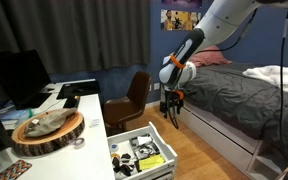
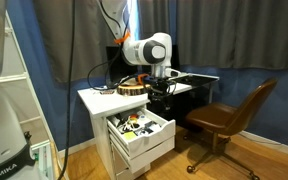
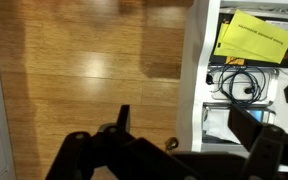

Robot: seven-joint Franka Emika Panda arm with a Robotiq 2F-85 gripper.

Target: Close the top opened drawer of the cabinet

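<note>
The white cabinet (image 2: 96, 122) stands beside a desk. Its top opened drawer (image 2: 144, 128) is pulled out and shows black-and-white clutter and a yellow pack (image 3: 254, 38). The drawer also shows in an exterior view (image 1: 142, 150). My gripper (image 1: 172, 108) hangs open and empty in the air above and just past the drawer's front; it also shows in an exterior view (image 2: 157, 95). In the wrist view my two dark fingers (image 3: 187, 125) straddle the drawer's white front edge (image 3: 205, 60) from above, without touching it.
A brown swivel chair (image 2: 229, 115) stands on the wood floor (image 3: 84, 70) near the drawer, also seen in an exterior view (image 1: 136, 95). A wooden tray (image 1: 46, 130) sits on the desk top. A bed (image 1: 234, 90) lies behind the arm. A lower drawer (image 2: 149, 152) is slightly out.
</note>
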